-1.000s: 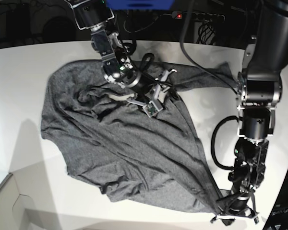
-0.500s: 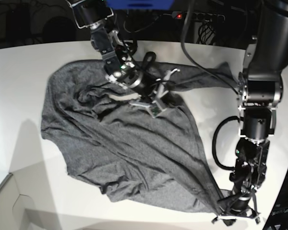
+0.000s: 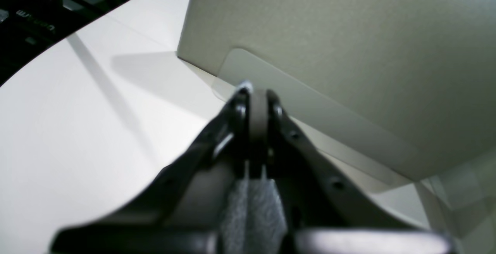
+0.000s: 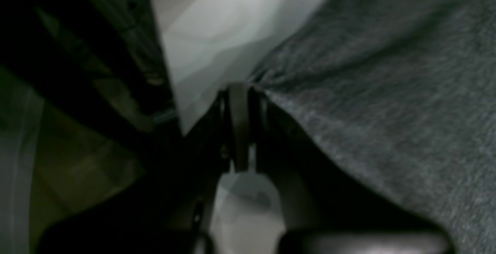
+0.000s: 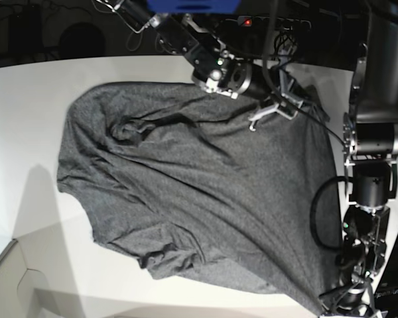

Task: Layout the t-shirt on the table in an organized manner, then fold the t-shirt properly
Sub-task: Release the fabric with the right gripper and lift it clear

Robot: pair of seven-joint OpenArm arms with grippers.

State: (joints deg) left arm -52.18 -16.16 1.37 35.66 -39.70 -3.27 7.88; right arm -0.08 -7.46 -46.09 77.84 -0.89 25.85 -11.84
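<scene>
Heathered dark grey knit t-shirt [image 5: 199, 199] spread across white counter [image 5: 33, 99]. Right hand [image 5: 273, 109] pinches far edge, left hand [image 5: 345, 306] pinches near corner: likely tensioning the cloth flat.

No text can be read; some pale letters on dark equipment [image 3: 37, 23] are too blurred.

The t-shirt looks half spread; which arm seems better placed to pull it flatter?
Probably the right: its right gripper holds the t-shirt at the rumpled far edge. The left gripper pins the near corner.
</scene>
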